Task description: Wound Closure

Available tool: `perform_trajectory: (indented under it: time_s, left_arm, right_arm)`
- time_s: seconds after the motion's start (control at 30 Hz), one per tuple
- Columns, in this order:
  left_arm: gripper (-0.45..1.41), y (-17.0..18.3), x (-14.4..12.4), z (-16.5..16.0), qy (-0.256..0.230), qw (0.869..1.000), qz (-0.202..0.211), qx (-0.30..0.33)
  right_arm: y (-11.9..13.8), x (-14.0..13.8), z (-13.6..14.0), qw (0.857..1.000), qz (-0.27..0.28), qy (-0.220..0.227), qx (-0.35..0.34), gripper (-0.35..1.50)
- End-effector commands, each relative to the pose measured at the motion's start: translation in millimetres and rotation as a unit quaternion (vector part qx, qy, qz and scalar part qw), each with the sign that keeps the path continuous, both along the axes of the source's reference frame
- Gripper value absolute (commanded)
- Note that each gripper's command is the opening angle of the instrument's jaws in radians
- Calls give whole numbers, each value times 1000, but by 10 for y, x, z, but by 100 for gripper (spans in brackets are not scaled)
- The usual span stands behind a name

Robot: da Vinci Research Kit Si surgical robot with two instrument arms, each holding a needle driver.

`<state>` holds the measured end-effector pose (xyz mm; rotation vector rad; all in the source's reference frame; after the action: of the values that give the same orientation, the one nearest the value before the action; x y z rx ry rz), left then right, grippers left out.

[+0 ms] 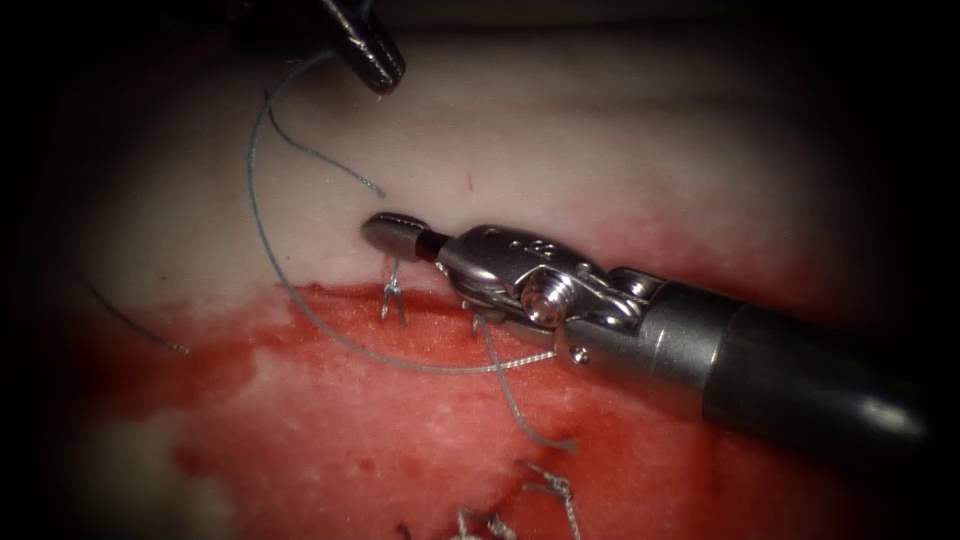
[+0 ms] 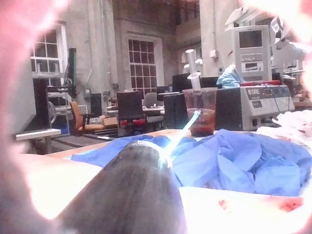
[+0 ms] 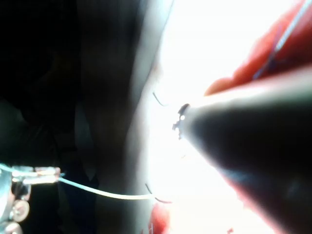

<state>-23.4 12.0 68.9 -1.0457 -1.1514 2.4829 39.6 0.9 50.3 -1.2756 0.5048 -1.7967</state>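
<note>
2 tools are at work over the tissue (image 1: 600, 150), and the thread (image 1: 290, 290) is what this moment is about. At the top of the endoscope frame, left of centre, the left tool (image 1: 383, 80) has its jaws closed on the thread. The right wrist view confirms that hold, with the strand running slack away from the jaws. From there the thread sweeps down the left of the frame in a wide arc. It crosses onto the red fluid (image 1: 400, 440) and ends under the wrist of the right tool (image 1: 385, 230) near centre.

The right tool comes in from the lower right with its jaws pressed narrow together, and I can make out nothing between them. Its tip hovers just above a knotted stitch (image 1: 392, 295) that sits where pale tissue meets red. I cannot tell where the needle is, nor whether it is in the tissue.

More finished stitches (image 1: 545, 485) lie at the bottom centre. 2 loose cut ends lie apart: 1 (image 1: 320, 155) in the upper left and 1 (image 1: 140, 325) at the far left.

My judgement is that this is thread handling around a laid stitch, not needle driving. Any next move calls for keeping the long arc clear of the right tool's wrist and putting steady, gentle tension on the strand.
</note>
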Motion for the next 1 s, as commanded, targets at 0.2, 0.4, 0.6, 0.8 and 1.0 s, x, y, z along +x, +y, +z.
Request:
perform_trajectory:
  time_s: [0.2,0.4,0.6,0.8,1.0]
  left_arm:
    - [-45,15,5,-12,3,1000,-10,-14]
    - [-45,-8,22,23,84,996,13,4]
    - [-45,-49,42,78,177,982,39,52]
    - [14,-84,78,127,222,974,26,29]
    - [-45,-68,78,132,44,984,20,-173]
  right_arm:
    - [16,1,-14,1000,15,-5,8,0]
    - [26,-32,-33,997,78,3,4,141]
    - [36,-87,-50,995,96,1,16,141]
    - [51,-125,-59,994,103,-7,31,138]
    - [51,-128,-63,994,102,-6,32,141]
